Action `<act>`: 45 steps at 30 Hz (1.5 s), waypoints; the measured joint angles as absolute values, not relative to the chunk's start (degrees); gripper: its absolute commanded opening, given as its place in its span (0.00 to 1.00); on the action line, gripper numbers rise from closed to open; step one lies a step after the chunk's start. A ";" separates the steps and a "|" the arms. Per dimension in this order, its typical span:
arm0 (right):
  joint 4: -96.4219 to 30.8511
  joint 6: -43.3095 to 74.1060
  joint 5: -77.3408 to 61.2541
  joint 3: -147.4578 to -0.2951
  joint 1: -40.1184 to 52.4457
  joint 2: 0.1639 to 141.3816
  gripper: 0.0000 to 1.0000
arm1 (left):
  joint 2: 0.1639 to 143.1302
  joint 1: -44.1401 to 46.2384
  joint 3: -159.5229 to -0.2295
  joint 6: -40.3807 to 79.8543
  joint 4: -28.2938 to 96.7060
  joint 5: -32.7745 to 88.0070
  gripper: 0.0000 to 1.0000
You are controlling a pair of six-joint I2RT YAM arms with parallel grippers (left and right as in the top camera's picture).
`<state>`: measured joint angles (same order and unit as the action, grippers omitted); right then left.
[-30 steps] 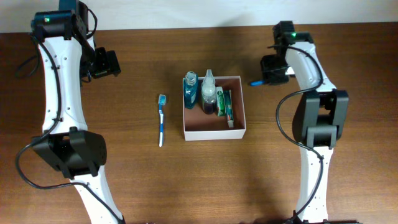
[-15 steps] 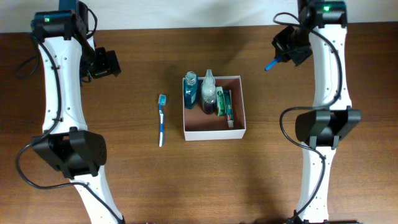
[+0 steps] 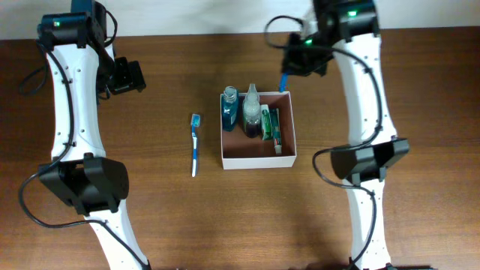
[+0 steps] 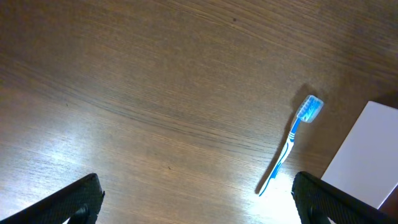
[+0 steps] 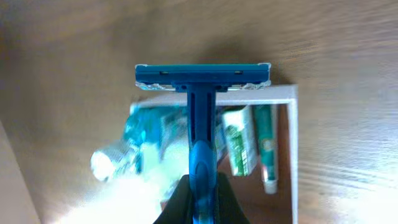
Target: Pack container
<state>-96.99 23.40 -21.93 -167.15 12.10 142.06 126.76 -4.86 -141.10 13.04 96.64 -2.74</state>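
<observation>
Overhead view: the square, shallow white box with a pinkish-brown inside (image 3: 255, 152) sits in the middle of the frame on the brown wooden table (image 3: 172, 217). A blue bottle (image 3: 229, 107), a clear bottle with dark liquid (image 3: 251, 114) and a green-and-white tube (image 3: 271, 127) are in its upper part. The right gripper (image 3: 289, 70) is just above the box's top edge, squeezed tight on a blue plastic razor (image 5: 202, 106). The left gripper (image 3: 129, 75), upper left, is wide open and holds nothing. A blue-and-white toothbrush (image 3: 195, 144) lies left of the box, not touching it.
</observation>
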 measured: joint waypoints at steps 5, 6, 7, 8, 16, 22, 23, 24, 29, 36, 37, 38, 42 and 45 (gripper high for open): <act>-96.97 21.10 -18.06 -159.15 15.11 137.01 0.04 | 126.76 -4.86 -141.10 13.04 96.64 -2.74 0.99; -96.99 20.78 -17.50 -157.36 15.27 136.07 0.04 | 126.76 -4.86 -141.10 13.04 96.64 -2.74 1.00; -96.97 20.45 -16.93 -155.35 15.46 135.06 0.04 | 126.76 -4.86 -141.10 13.04 96.64 -2.74 0.99; -96.99 19.94 -16.34 -152.88 15.64 134.02 0.04 | 126.76 -4.86 -141.10 13.04 96.64 -2.74 0.99; -97.01 17.47 -12.99 -137.97 16.36 132.00 0.04 | 126.76 -4.86 -141.10 13.04 96.64 -2.74 0.99; -97.08 16.56 -10.98 -132.75 16.47 132.00 0.04 | 126.76 -4.86 -141.10 13.04 96.64 -2.74 0.99; -97.08 16.40 -10.76 -132.42 16.47 132.00 0.04 | 126.76 -4.86 -141.10 13.04 96.64 -2.74 0.99; -96.99 16.23 -10.57 -132.25 16.47 132.00 0.04 | 126.76 -4.86 -141.10 13.04 96.64 -2.74 0.99; -95.96 16.01 -10.33 -132.18 16.58 132.00 0.04 | 126.76 -4.86 -141.10 13.04 96.64 -2.74 0.99; -93.76 15.92 -10.26 -132.18 18.09 132.00 0.05 | 126.76 -4.86 -141.10 13.04 96.64 -2.74 0.99; -93.69 15.90 -10.28 -132.18 18.41 132.00 0.07 | 126.76 -4.86 -141.10 13.04 96.64 -2.74 1.00; -93.60 15.97 -10.26 -132.18 18.72 132.00 0.07 | 126.76 -4.86 -141.10 13.04 96.64 -2.74 0.99; -93.14 15.99 -10.13 -132.18 19.33 132.00 0.13 | 126.76 -4.86 -141.10 13.04 96.64 -2.74 0.99; -93.14 15.97 -10.07 -132.18 19.33 132.00 0.17 | 126.76 -4.86 -141.10 13.04 96.64 -2.74 0.99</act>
